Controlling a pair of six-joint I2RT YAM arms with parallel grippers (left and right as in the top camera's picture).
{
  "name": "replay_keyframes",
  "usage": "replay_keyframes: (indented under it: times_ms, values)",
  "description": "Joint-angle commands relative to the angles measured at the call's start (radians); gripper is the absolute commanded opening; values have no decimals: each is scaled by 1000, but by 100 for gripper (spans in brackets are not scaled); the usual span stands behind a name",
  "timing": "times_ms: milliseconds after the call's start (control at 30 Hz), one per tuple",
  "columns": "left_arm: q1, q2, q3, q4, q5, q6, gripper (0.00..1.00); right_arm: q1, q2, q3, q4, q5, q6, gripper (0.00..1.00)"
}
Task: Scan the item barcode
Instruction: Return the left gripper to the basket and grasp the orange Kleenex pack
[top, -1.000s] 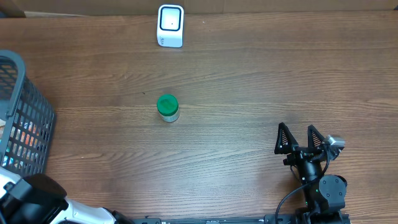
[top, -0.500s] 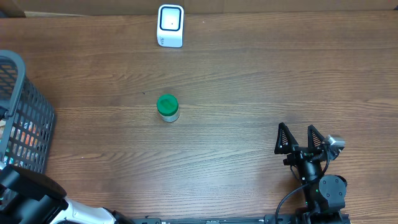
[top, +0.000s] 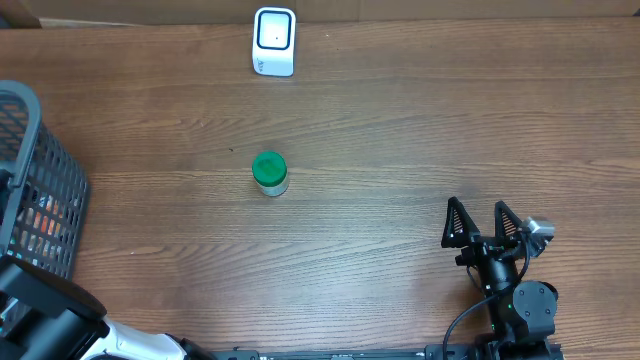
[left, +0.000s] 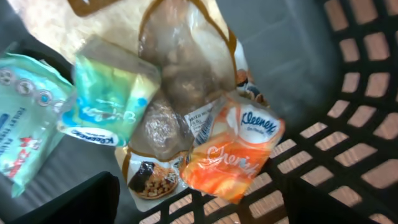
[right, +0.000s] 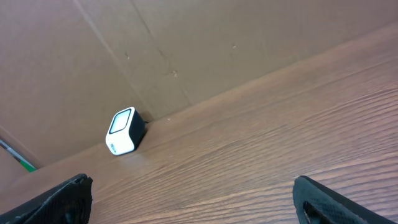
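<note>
Spread and empty, the left gripper is hanging over the orange Kleenex pack in the basket, likely needing a centred pinch clear of the green packet, while the right gripper is idling open.

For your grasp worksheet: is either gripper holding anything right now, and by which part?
Nothing is held. The left gripper hangs open above the Kleenex pack in the basket; the right gripper is open and empty.

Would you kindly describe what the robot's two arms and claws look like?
The right arm is black, with a looping black cable and a small grey camera block; the right claw has two black, triangular, lattice-like fingers. The left arm shows a black housing on a white link.
</note>
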Motion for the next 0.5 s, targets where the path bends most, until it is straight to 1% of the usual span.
replay_keyframes:
  times_ms: [0,333,467]
  values:
    - [1,-2,-38,23,19,41,85,8,-11,-7,5,-3,-4,100]
    - [1,31,-69,82,20,68,84,8,-11,-7,5,-3,-4,100]
    - [-5,74,-69,102,96,124,82,8,-11,-7,5,-3,-4,100]
